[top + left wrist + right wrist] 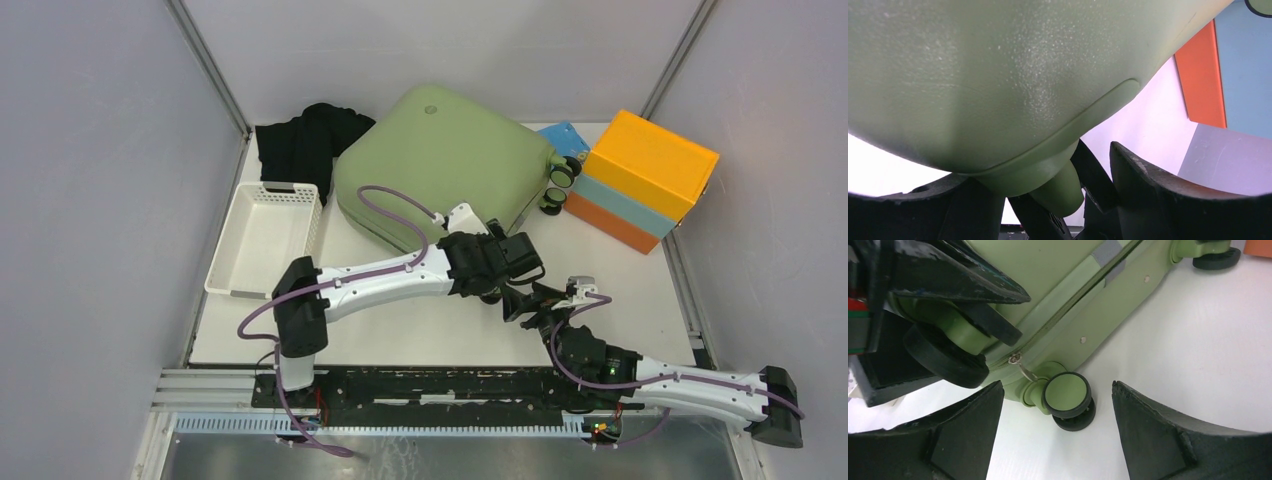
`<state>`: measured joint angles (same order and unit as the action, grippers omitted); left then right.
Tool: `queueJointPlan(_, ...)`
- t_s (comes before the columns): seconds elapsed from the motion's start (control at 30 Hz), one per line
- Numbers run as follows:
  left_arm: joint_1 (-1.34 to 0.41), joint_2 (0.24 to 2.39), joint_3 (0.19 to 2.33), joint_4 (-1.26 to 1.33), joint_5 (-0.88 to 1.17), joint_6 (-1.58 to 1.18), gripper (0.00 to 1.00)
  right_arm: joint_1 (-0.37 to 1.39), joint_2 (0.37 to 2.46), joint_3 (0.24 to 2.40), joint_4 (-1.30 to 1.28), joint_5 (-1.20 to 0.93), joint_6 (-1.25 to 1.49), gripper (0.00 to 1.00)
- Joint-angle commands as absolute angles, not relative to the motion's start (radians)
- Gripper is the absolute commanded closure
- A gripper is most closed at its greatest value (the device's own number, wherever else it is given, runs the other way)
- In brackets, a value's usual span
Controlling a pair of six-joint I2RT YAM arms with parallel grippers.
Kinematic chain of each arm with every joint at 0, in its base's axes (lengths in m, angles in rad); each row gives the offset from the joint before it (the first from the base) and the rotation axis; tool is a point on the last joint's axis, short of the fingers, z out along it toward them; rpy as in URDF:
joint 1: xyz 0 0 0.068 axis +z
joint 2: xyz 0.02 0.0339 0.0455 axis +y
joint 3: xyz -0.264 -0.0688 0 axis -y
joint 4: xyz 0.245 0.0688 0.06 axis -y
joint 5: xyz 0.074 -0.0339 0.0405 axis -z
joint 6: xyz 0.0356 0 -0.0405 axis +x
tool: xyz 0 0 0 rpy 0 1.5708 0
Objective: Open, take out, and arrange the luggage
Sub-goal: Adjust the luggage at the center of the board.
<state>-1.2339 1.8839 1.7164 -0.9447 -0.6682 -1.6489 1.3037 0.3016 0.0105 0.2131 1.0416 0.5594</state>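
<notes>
Luggage [440,165] is lying flat and zipped shut toward the far middle of the table [420,330], its near corner sitting right under both grippers. The left gripper [1048,186] is straddling one corner wheel [943,357] with its fingers apart; from where I'm standing I cannot tell whether they are pressing on it yet. The right gripper [1057,390] is hovering low just in front of the neighbouring wheel [1068,397], fingers spread wide and holding nothing.

Opening looks like the step in hand. To my eye, the left should be pinning that wheel firmly so the case isn't sliding, while the right is going for the small metal zip pull [1023,367] dangling just above the second wheel. It is tiny, so a narrow, well-centred pinch matters, followed by a pull along the seam, not away from it.

Room is tight. An orange and blue box [645,175] is sitting near the far wheels, a white basket [300,188] is lying just beside the left edge, black cloth [305,140] is bunching behind, and walls are closing both sides. Only the near strip is offering free space.
</notes>
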Motion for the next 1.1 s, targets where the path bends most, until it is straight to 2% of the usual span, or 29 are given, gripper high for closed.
queueJointPlan(0.0,-1.212,1.797,1.668,-0.891,-0.723,-1.575,0.73,1.309,0.265,-0.277,0.306,0.985,0.462,0.14)
queueJointPlan(0.23,-1.212,1.683,1.559,-0.868,-0.764,-1.486,0.78,1.308,0.289,-0.301,0.427,0.892,0.377,0.15)
queueJointPlan(0.53,-1.204,1.519,1.412,-0.822,-0.811,-1.382,0.79,1.309,0.512,-0.304,0.655,0.763,0.303,0.16)
queueJointPlan(0.7,-1.197,1.437,1.335,-0.771,-0.815,-1.311,0.79,1.309,0.706,-0.312,0.866,0.710,0.226,0.18)
queueJointPlan(0.87,-1.191,1.365,1.258,-0.720,-0.807,-1.264,0.79,1.316,0.949,-0.343,1.250,0.654,0.097,0.27)
queueJointPlan(1.07,-1.185,1.310,1.189,-0.633,-0.769,-1.211,0.79,1.358,1.266,-0.299,1.611,0.659,-0.078,0.30)
